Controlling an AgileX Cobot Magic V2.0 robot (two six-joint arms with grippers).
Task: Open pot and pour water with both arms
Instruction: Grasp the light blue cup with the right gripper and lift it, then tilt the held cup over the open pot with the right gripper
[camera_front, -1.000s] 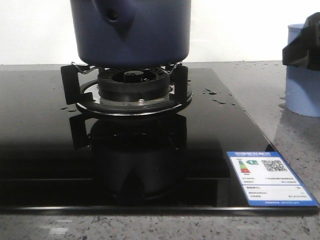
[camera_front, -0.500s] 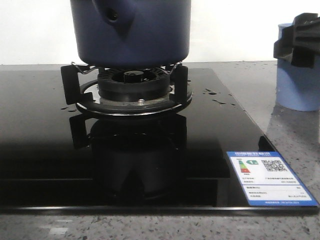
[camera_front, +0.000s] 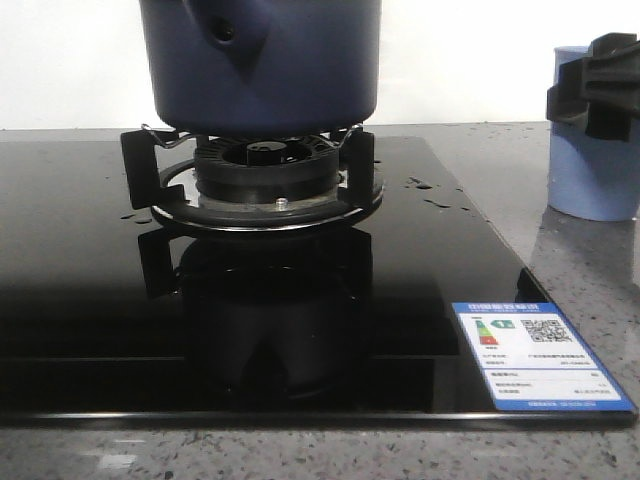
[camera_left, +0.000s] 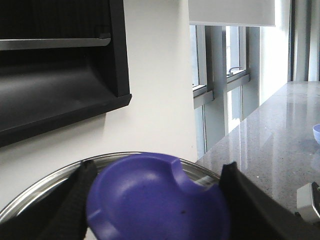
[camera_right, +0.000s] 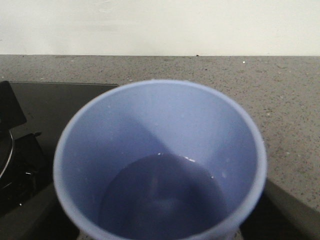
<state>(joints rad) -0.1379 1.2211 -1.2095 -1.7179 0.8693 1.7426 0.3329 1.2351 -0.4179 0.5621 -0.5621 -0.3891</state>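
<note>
The pot sits on the burner of the black hob, its handle stub with the small hole facing the camera. It has not moved over the last second.

Right of the pot, at the edge of the front view, stands the pale blue cup on the grey counter. The right tool is seen as a dark shape across the cup's upper part. A second ago cup and tool were cut off by the frame edge; now both lie nearer the pot, with most of the cup in view. Since half a second ago they have hardly shifted.

The right wrist view looks down into the cup, which holds water in its lower part. The right tool's fingers show as dark shapes on either side of the cup wall, closed around it.

The left wrist view shows the lid with its steel rim and a blue knob. The left tool has its dark fingers on both sides of the knob, gripping it. A wall and windows lie behind the lid there.

A few water drops lie on the hob right of the pot. An energy label is stuck on the hob's near right corner.
</note>
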